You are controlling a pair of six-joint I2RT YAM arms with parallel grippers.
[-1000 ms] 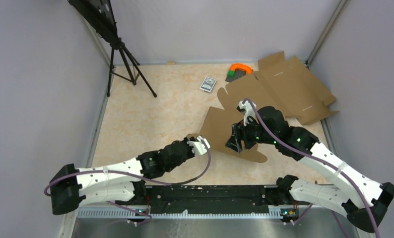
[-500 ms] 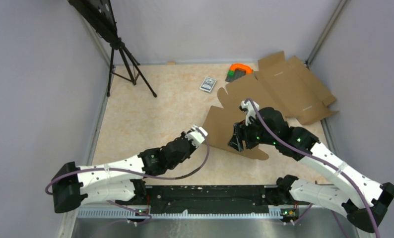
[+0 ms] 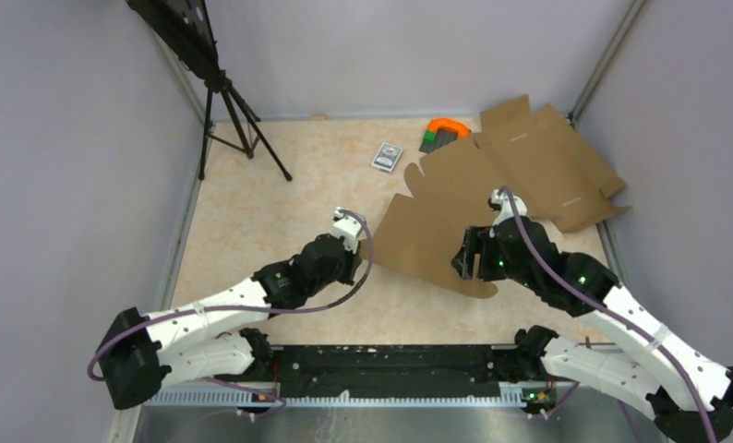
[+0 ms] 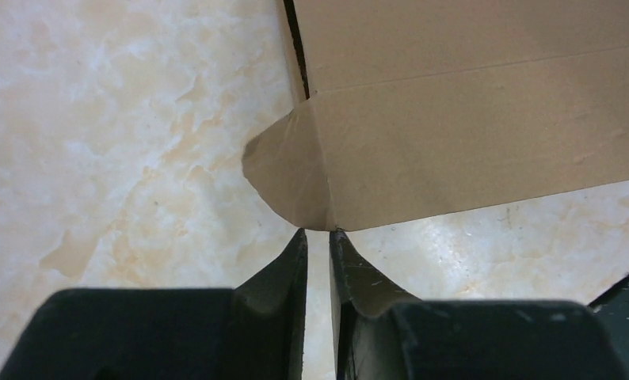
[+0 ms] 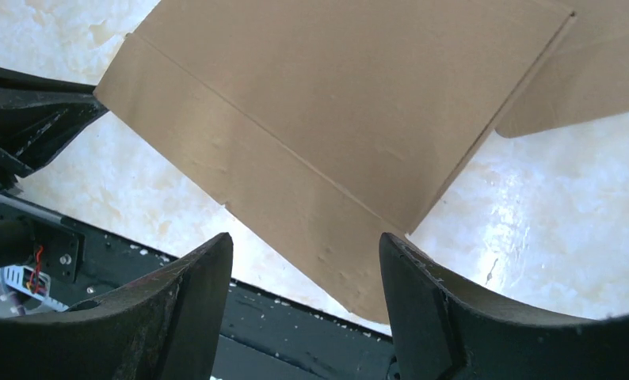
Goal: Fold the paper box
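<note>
The paper box (image 3: 425, 233) is a brown creased blank lying mostly flat at centre right. It also shows in the left wrist view (image 4: 470, 119) and the right wrist view (image 5: 335, 119). My left gripper (image 3: 361, 251) is at the box's near-left corner. Its fingers are almost together with nothing between them (image 4: 318, 233), and the tips touch a small bent corner flap (image 4: 291, 170). My right gripper (image 3: 469, 260) hovers over the box's near-right edge. It is open and empty (image 5: 306, 241), with the cardboard below the jaws.
A second flat brown blank (image 3: 543, 164) lies at the back right, overlapping the box's far side. A small grey card pack (image 3: 387, 156) and an orange and green object (image 3: 444, 131) are at the back. A black tripod (image 3: 234, 111) stands at the back left.
My right gripper has moved to the right off the box's middle, and the box lies flatter. My left gripper has stayed at the box's left corner.
</note>
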